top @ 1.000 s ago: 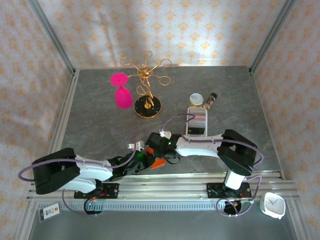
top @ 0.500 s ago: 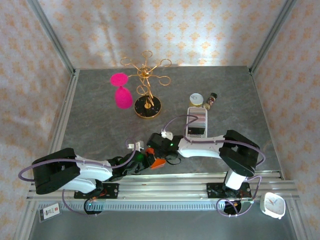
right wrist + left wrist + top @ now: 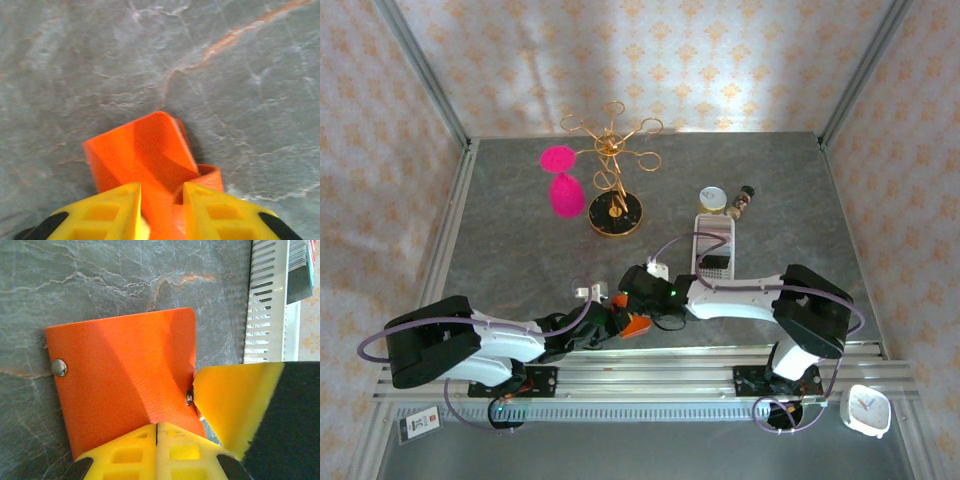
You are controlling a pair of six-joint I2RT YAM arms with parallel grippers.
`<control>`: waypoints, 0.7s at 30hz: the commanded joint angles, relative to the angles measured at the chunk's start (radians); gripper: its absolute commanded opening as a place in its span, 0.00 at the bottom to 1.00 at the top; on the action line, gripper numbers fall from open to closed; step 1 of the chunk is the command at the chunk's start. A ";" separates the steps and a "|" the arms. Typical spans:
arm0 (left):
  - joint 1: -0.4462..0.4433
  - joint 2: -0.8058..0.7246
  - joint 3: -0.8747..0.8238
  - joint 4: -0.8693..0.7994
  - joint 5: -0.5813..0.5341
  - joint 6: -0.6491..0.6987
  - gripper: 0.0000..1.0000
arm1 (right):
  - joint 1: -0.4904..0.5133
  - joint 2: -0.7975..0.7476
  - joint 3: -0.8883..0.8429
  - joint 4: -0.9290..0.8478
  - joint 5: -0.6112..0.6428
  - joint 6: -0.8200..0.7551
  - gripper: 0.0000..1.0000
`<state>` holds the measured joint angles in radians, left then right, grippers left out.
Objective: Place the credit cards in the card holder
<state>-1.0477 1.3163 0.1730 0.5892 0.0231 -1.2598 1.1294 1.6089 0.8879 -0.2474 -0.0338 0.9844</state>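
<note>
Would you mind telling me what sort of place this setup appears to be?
Probably a robot test cell, not a home: wallpapered panels in aluminium framing box in a stone-look tabletop, and unrelated props, a gold stand and a white slotted tray, sit on it.

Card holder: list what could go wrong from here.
1. Only the left tool pinches the card holder by a thin edge; tugging the flaps apart could let it slip free.
2. The tools work nearly touching, so they may collide.
3. With the left tool busy, only the right is free to fetch the credit cards from the white tray; releasing might let the holder flop shut.
</note>
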 commanded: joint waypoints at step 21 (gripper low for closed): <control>-0.014 0.058 -0.021 -0.160 0.037 0.017 0.00 | -0.018 -0.194 -0.155 0.056 0.047 0.043 0.16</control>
<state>-1.0477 1.3247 0.1749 0.5922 0.0254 -1.2572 1.1309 1.4296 0.7692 -0.1913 0.0010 1.0100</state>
